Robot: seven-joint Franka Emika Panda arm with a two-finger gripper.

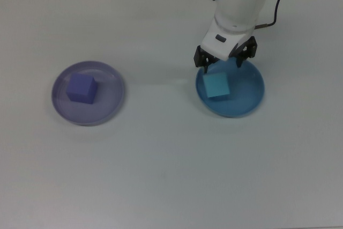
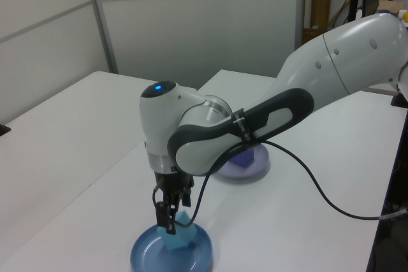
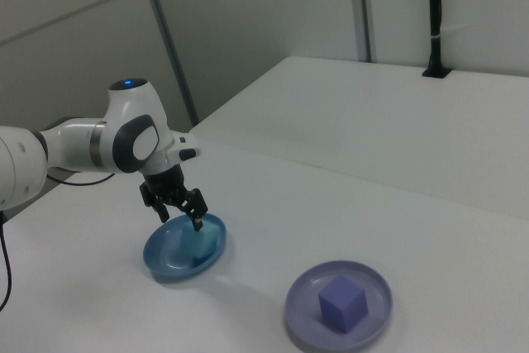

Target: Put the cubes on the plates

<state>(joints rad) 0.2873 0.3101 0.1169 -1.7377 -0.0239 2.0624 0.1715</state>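
Hovering over the far rim of the blue plate (image 1: 252, 103), my gripper (image 1: 225, 60) stood with its two fingers (image 1: 199, 59) spread wide apart, gripping nothing. I logged the turquoise cube (image 1: 217, 85) tilted, still dropping into that plate, toward the top view's left half of the dish, just below the fingertips and clear of both. In the left view the black fingers (image 2: 160, 213) hung close above the cube (image 2: 182, 234), and I could not tell whether one grazed it. The purple-blue cube (image 1: 81, 88) sat near the middle of the lavender plate (image 1: 110, 108), well apart on the white table (image 1: 161, 175). The right view showed only the purple-blue cube seated on its plate.
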